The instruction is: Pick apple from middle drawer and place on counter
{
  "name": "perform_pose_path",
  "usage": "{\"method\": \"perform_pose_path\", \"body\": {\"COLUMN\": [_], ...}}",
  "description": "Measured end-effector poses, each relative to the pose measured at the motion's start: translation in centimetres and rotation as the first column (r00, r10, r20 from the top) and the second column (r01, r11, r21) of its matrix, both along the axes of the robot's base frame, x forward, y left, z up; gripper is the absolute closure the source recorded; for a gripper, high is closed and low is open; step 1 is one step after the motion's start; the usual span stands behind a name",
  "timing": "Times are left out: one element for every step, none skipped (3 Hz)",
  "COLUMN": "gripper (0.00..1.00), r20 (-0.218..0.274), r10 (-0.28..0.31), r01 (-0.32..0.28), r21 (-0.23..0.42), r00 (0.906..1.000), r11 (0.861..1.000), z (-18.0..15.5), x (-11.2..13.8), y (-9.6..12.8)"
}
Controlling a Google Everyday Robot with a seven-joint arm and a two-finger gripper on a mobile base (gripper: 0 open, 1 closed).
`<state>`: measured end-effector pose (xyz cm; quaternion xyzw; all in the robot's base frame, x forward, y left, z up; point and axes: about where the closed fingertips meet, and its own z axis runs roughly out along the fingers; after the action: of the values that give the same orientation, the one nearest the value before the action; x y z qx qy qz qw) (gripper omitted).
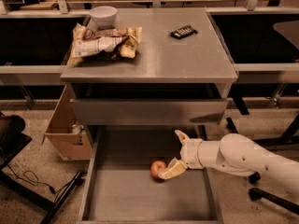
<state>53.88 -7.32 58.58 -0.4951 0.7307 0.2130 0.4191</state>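
Observation:
The small red apple (157,167) lies on the bare floor of the open grey middle drawer (135,197), near its centre. My gripper (169,154) has reached into the drawer from the right on the white arm. It is open: one finger (172,170) lies against the apple's right side, while the other finger (180,136) points up toward the back of the drawer, away from the apple. The apple is not lifted. The grey counter (159,59) is the cabinet top above the drawer.
On the counter are a crumpled chip bag (103,43), a white bowl (103,16) at the back left and a small black item (182,31) at the back right. An open cardboard box (65,132) stands left of the drawer. Chair bases stand on both sides.

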Motion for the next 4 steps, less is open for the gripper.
{"method": "perform_pose_path", "body": {"gripper": [0.0,0.0,0.0,0.0], "r20": [-0.008,-0.08,-0.056,-0.015], "r10": [-0.008,-0.031,-0.028,0.008], "r01": [0.008,0.038,0.033,-0.007], "r21": [0.023,0.079,0.096,0.102], "r00": [0.9999,0.9963,0.998,0.9999], "r11": [1.0,0.996,0.995,0.995], "z": [-5.6,-7.4,-7.4,-9.1], "x": [2.4,2.8,2.7,2.7], "y": [-1.6,-1.6,-1.4,-1.3]}}
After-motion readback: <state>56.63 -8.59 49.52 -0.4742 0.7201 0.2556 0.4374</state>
